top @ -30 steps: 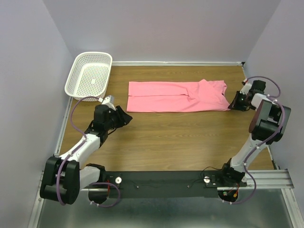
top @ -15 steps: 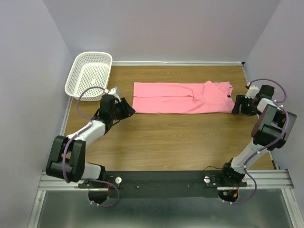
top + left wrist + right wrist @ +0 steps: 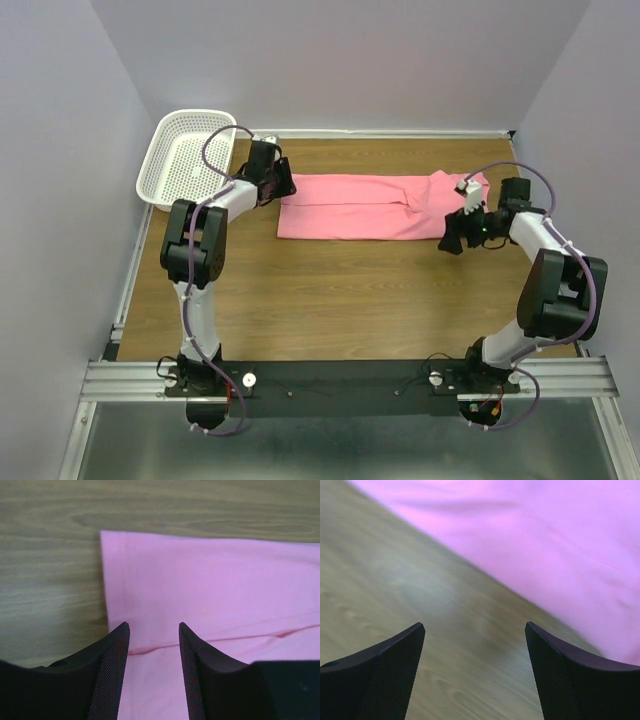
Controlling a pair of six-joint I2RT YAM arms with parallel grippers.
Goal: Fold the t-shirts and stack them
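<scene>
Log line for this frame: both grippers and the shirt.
left gripper: open, over t-shirt left end | right gripper: open, over table beside t-shirt's near right edge | t-shirt: folded lengthwise, flat, unheld

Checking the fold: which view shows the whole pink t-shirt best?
Top external: almost the entire pink cloth t-shirt is in frame. Left wrist shows only one corner; right wrist, a blurred edge.

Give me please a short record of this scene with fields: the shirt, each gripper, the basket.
t-shirt: pink, folded into a long strip, lying flat on the table
left gripper: open, at the strip's left end, holding nothing
right gripper: open wide, over bare wood beside the strip's near right edge, holding nothing
basket: white mesh, far left corner, apart from the shirt
</scene>
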